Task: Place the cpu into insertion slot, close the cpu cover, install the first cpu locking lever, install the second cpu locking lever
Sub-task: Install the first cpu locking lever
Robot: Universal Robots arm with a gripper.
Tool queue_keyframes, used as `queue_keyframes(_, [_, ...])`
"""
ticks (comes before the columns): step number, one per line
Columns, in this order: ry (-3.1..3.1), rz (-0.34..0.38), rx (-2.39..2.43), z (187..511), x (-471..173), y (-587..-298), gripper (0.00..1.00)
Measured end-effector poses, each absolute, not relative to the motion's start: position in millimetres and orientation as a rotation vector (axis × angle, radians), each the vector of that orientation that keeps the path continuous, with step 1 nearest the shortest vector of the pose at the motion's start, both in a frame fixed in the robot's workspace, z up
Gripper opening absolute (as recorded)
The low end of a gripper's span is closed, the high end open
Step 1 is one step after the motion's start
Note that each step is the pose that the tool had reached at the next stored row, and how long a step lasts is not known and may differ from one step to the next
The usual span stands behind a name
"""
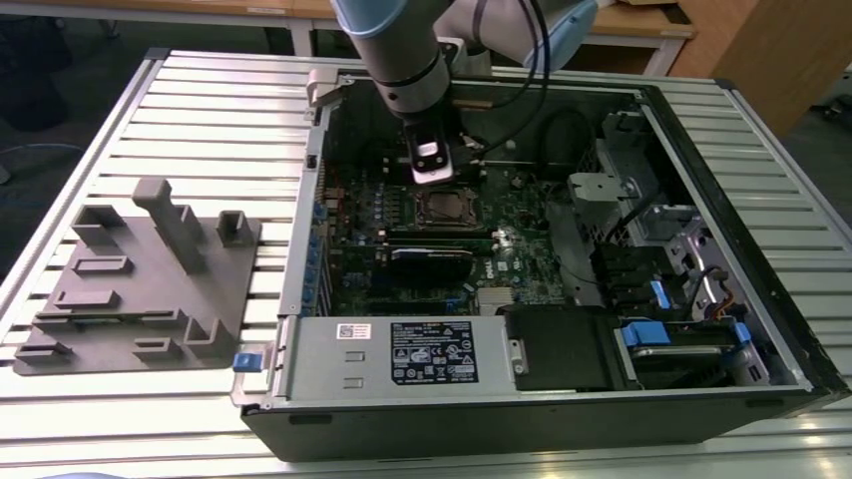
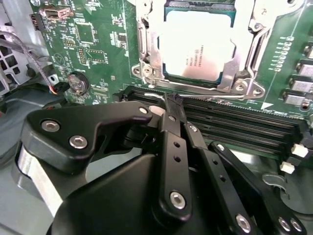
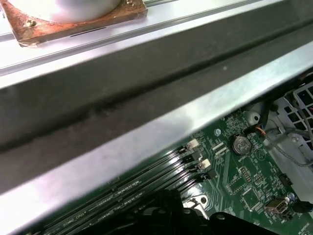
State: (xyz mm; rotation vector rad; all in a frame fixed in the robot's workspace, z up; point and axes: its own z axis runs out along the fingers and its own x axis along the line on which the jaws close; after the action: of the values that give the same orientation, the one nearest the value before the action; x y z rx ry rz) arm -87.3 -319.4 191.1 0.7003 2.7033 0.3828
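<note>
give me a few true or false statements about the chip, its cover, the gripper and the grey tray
1. The chip sits in the socket on the green board. True.
2. The gripper holds the chip. False: the chip lies in the socket, apart from the shut gripper.
3. The cover lies flat around the chip. True.
4. The grey tray is inside the computer case. False: it lies on the table, at the exterior view's left of the case.
</note>
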Motion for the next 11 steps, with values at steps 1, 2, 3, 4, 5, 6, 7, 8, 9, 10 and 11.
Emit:
queue_keyframes(1, [2.703, 0.382, 0.700, 191.1, -87.0, -319.4, 0.11])
queue_keyframes(2, [2.703, 0.381, 0.701, 191.1, -87.0, -319.4, 0.11])
queue_keyframes(3, [2.703, 0.376, 0.700, 191.1, -87.0, -319.4, 0.11])
queue_keyframes(4, [2.703, 0.372, 0.698, 190.9, -86.9, -319.3, 0.11])
queue_keyframes(5, [2.702, 0.367, 0.697, 190.7, -86.9, -319.3, 0.11])
queue_keyframes(6, [2.702, 0.366, 0.697, 190.7, -87.0, -319.3, 0.11])
queue_keyframes(7, [2.702, 0.366, 0.697, 190.8, -87.0, -318.8, 0.11])
queue_keyframes(8, [2.702, 0.365, 0.697, 190.8, -87.0, -318.1, 0.11])
queue_keyframes(9, [2.702, 0.365, 0.698, 190.8, -87.0, -317.4, 0.11])
queue_keyframes(10, [2.701, 0.366, 0.698, 190.7, -87.0, -316.8, 0.11])
queue_keyframes(11, [2.701, 0.365, 0.698, 190.7, -87.0, -316.1, 0.11])
